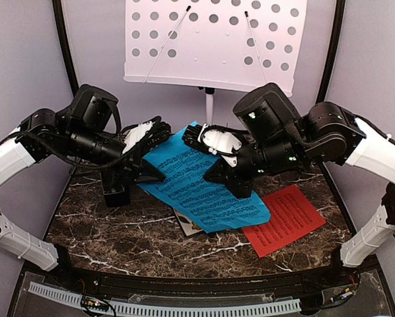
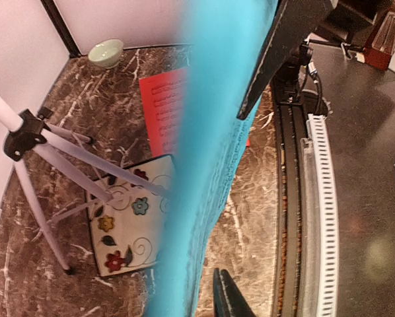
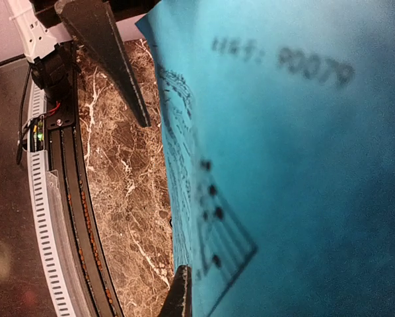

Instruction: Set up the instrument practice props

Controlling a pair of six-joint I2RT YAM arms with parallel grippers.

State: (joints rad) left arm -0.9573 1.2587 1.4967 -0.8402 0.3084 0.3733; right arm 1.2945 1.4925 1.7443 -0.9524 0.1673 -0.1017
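Note:
The blue music sheet point(image 1: 197, 181) hangs tilted over the middle of the table between both arms. My right gripper point(image 1: 196, 137) is open at the sheet, with one finger point(image 3: 183, 294) pressed against the blue music sheet point(image 3: 303, 165). My left gripper point(image 1: 156, 150) is at the sheet's left edge, slightly open. One finger point(image 2: 229, 300) stands a little apart from the blue music sheet point(image 2: 211, 132); the other finger shows only its tip. The white perforated music stand point(image 1: 211, 39) rises at the back. The red music sheet point(image 1: 283, 218) lies flat at the right. A small black shape, likely the metronome point(image 1: 117, 193), stands under the left gripper.
The floral tile point(image 2: 121, 221) lies under the hanging blue sheet, next to the stand's white tripod legs point(image 2: 45, 152). A pale green bowl point(image 2: 106, 51) sits in a far corner. The marble tabletop point(image 1: 118, 231) ends at a black rail along the near edge.

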